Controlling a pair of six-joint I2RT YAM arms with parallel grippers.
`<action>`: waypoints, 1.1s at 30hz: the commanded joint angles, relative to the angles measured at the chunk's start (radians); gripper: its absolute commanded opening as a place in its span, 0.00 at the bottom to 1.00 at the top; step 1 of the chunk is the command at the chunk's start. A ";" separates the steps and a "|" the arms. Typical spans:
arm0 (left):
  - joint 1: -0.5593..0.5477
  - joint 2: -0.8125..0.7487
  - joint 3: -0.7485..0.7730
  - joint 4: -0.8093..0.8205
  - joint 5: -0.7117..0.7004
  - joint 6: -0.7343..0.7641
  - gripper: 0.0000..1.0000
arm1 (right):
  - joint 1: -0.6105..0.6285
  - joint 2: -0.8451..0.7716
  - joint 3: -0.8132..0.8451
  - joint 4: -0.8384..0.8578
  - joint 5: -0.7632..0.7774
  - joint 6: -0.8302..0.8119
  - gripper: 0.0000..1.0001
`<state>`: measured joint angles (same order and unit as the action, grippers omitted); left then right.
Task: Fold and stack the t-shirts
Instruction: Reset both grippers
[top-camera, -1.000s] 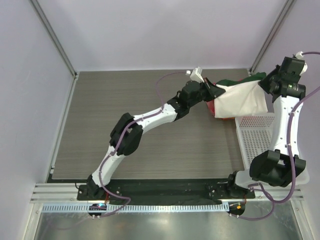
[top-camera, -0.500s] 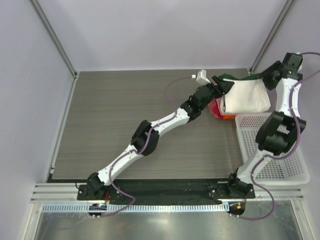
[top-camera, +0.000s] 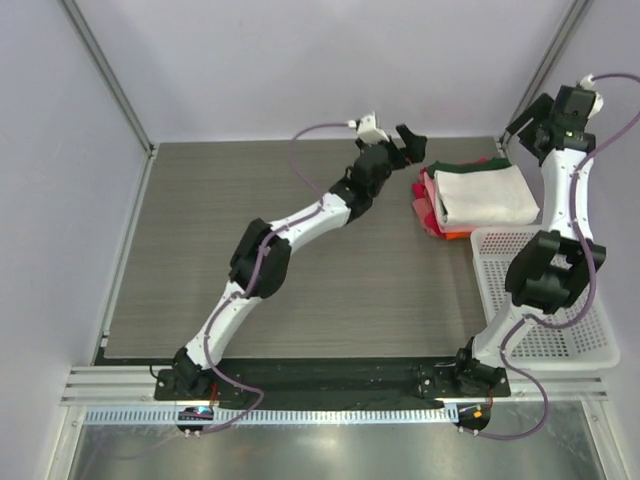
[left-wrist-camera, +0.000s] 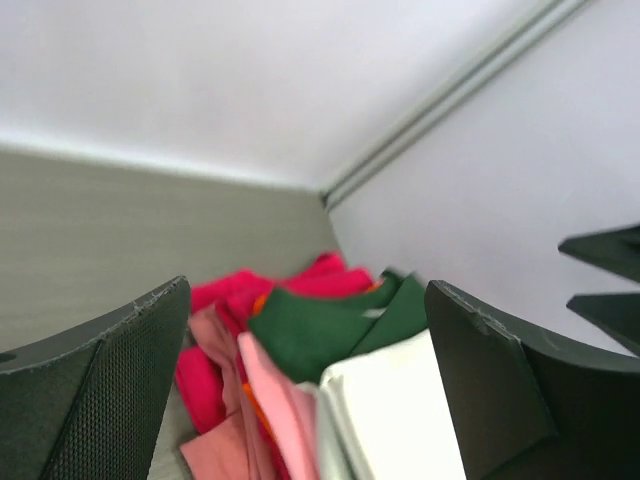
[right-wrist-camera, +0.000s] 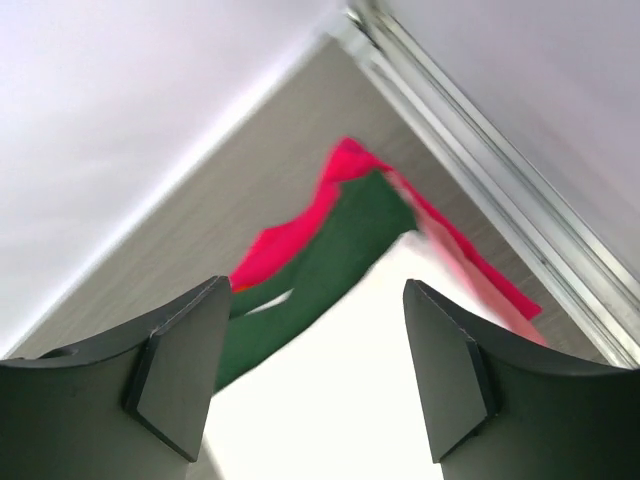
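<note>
The cream-white t-shirt (top-camera: 487, 195) with dark green sleeves (top-camera: 452, 168) lies folded on top of the stack of folded pink (top-camera: 430, 200), red and orange t-shirts at the table's back right. My left gripper (top-camera: 408, 143) hovers just left of the stack, open and empty. In the left wrist view the left gripper (left-wrist-camera: 308, 290) frames the green sleeve (left-wrist-camera: 315, 335) and the cream panel (left-wrist-camera: 395, 415). My right gripper (top-camera: 523, 128) hangs open above the stack's far right corner. The right wrist view shows the right gripper (right-wrist-camera: 315, 290) over the cream cloth (right-wrist-camera: 330, 400), not touching it.
A white mesh basket (top-camera: 520, 262) stands at the right edge, just in front of the stack, with the right arm rising over it. The back wall and a corner post (top-camera: 535, 75) lie close behind the stack. Bare grey tabletop (top-camera: 250, 200) spreads to the left.
Both grippers opened and let go of the cream-white t-shirt, which now lies flat on the stack. The left gripper drew back to the left; the right one moved toward the back corner.
</note>
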<state>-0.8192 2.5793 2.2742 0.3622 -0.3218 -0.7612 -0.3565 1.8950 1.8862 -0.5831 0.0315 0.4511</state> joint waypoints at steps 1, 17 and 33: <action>0.022 -0.286 -0.137 0.084 -0.045 0.106 1.00 | 0.031 -0.221 -0.030 0.012 -0.017 -0.066 0.76; 0.238 -1.304 -1.288 -0.355 -0.040 -0.001 1.00 | 0.738 -0.577 -0.622 0.259 0.086 -0.095 0.81; 0.238 -2.160 -1.993 -0.549 -0.062 0.200 1.00 | 1.122 -0.800 -1.400 0.796 0.288 -0.127 0.85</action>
<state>-0.5808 0.5388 0.2928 -0.1265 -0.3740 -0.6403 0.7628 1.1351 0.5068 0.0368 0.3294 0.3161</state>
